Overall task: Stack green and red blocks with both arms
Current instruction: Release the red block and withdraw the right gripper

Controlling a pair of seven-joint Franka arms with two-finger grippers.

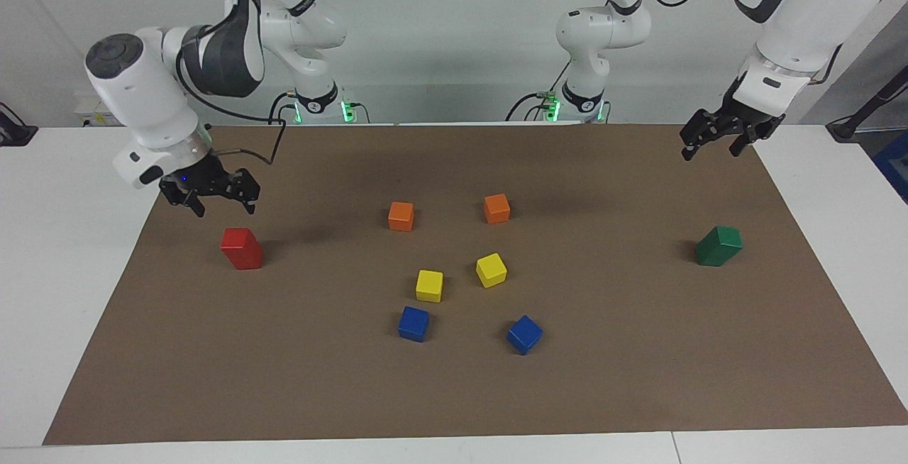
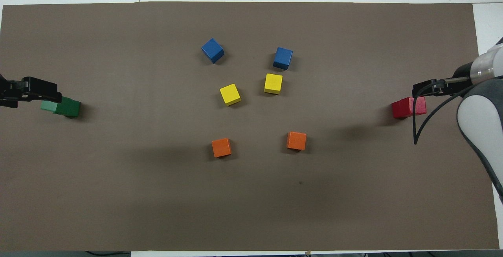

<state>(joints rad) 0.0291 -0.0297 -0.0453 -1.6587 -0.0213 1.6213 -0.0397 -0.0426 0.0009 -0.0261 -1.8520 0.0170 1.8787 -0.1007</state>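
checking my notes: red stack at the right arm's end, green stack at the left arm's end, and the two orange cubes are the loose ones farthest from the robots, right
Not quite. The orange cubes are the loose ones nearest the robots; the blue cubes are farthest, as the facing view shows. The red stack at the right arm's end and green stack at the left arm's end are correct.

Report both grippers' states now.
Left gripper: open, empty, in the air above the green stack.
Right gripper: open, empty, well above the red stack.

Facing view: high camera across table, looking toward robots at 12 o'clock. Overhead view: steep downward look, robots at 6 o'clock. Both share brown mat.
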